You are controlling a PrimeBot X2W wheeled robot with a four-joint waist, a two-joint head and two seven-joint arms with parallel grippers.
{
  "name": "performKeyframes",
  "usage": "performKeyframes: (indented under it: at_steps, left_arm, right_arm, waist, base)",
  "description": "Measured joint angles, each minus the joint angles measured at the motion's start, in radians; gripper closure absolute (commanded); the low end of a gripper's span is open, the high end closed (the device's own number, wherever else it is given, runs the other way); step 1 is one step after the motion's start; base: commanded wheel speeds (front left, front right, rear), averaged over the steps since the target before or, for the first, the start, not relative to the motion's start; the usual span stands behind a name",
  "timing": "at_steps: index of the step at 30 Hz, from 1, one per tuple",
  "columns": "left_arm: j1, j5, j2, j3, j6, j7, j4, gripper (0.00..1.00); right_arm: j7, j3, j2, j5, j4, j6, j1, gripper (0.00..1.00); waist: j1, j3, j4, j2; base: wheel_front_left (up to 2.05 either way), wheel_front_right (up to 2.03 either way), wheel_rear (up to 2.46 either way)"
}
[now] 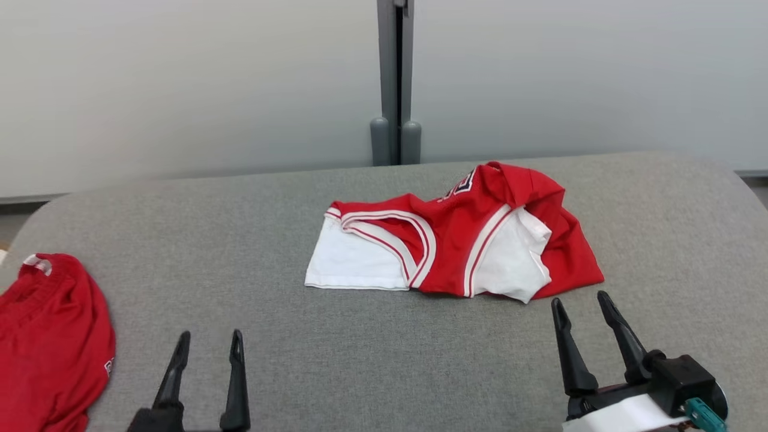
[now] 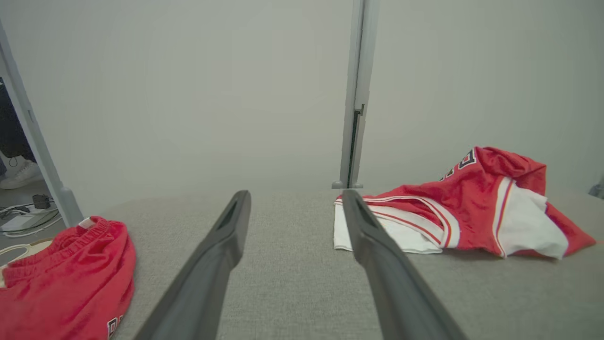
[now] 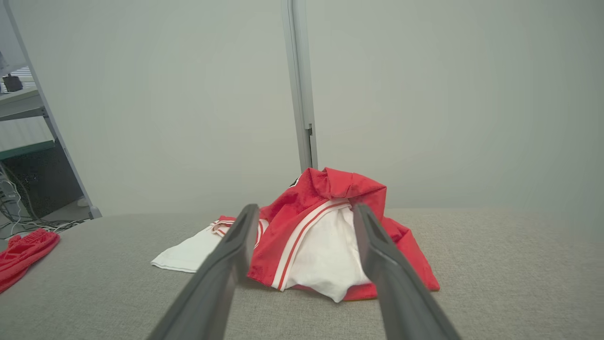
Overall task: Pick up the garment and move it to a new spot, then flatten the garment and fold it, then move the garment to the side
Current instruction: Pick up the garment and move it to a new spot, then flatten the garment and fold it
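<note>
I see the garment (image 1: 456, 246) lying crumpled on the gray padded table (image 1: 360, 372), slightly right of centre in the head view. One white sleeve is spread flat toward the left of the frame. The other white sleeve is bunched at the lower right of the heap, and red fabric is piled behind it. Red-and-white striped trim runs along the neckline and sleeve edges, and a fragment of black, white-edged print shows at the top of the pile. The left gripper (image 1: 211, 334) is at the lower left of the head view. Its two dark fingers are apart, nothing is between them, and it is well clear of the garment. The right gripper (image 1: 579, 299) is at the lower right. Its jaws are spread and empty, and its fingertips are near the lower right hem of the garment; I cannot tell whether they touch the cloth. In the right wrist view the garment (image 3: 311, 245) shows between the two fingers, beyond their tips. In the left wrist view it (image 2: 472, 212) lies to the right of the fingers. A second red cloth item (image 1: 48, 342) lies at the far left edge of the table, well apart from the garment. A gray vertical post (image 1: 395, 78) stands against the pale wall behind the table.
</note>
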Motion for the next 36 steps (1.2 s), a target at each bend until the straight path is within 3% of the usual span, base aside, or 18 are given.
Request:
performKeyframes:
  at_steps: [4,14,19,36]
  left_arm:
    - [0.081,0.041,-0.017,0.030,-0.017,0.000,0.018,0.00]
    - [0.096,0.057,-0.038,0.093,-0.031,0.000,0.035,0.00]
    - [0.094,0.060,-0.039,0.091,-0.046,0.000,0.045,0.00]
    - [0.097,0.051,-0.040,0.060,-0.039,0.000,0.058,0.00]
  right_arm:
    - [0.000,-0.008,-0.002,-0.037,0.012,0.000,0.042,0.00]
    - [0.000,0.035,-0.002,-0.051,0.006,0.000,0.082,0.00]
    - [0.000,0.043,-0.002,-0.050,0.007,0.000,0.081,0.00]
    - [0.000,0.024,-0.002,-0.030,0.007,0.000,0.076,0.00]
  waist:
    - [0.0000,-0.046,0.028,0.0000]
    - [0.0000,-0.079,0.040,0.0000]
    - [0.0000,-0.084,0.029,0.0000]
    - [0.0001,-0.080,0.002,0.0000]
  base:
    - [0.00,0.00,0.00]
    - [0.00,0.00,0.00]
    - [0.00,0.00,0.00]
    - [0.00,0.00,0.00]
